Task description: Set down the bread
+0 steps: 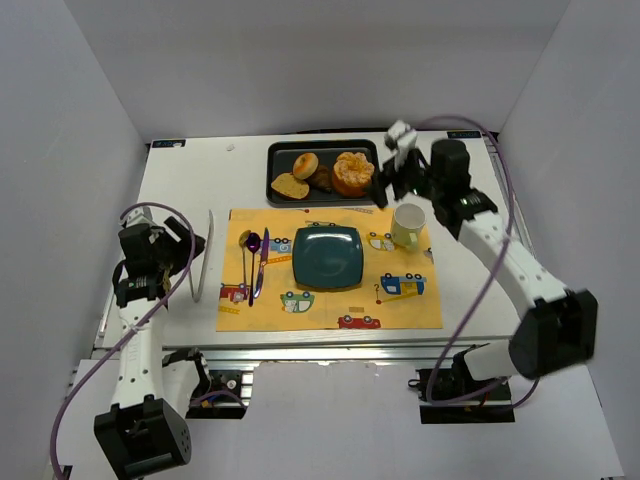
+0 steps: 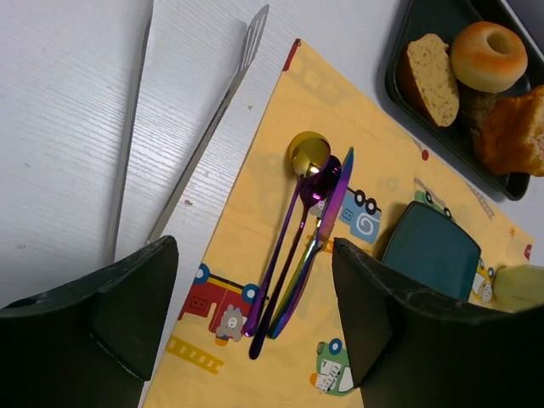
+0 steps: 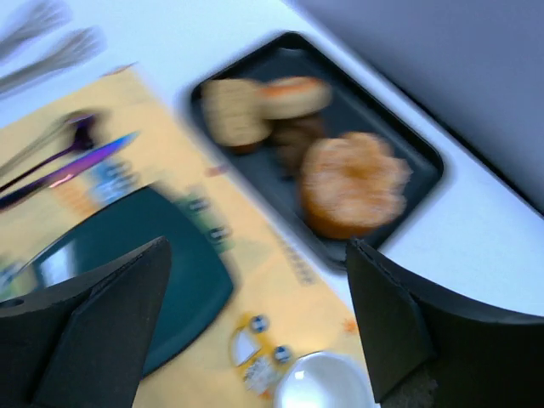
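Note:
The bread, a small round golden-brown bun (image 1: 305,165) with a darker dimple, lies in the black tray (image 1: 280,153) at the back, left of the large orange pastry (image 1: 352,173). It also shows in the left wrist view (image 2: 488,55) and, blurred, in the right wrist view (image 3: 293,96). My right gripper (image 1: 385,187) is open and empty, above the tray's right end and the cup (image 1: 408,225); in its own view it (image 3: 259,327) hangs over the mat. My left gripper (image 1: 197,247) is open and empty, left of the placemat; in its own view it (image 2: 253,319) hangs over the mat's left edge.
A teal square plate (image 1: 327,256) sits mid-placemat (image 1: 400,305), with a spoon (image 1: 249,262) and knife (image 1: 262,262) to its left. Metal tongs (image 1: 206,256) lie on the white table left of the mat. A toast slice (image 1: 289,186) and a dark piece (image 1: 322,179) share the tray.

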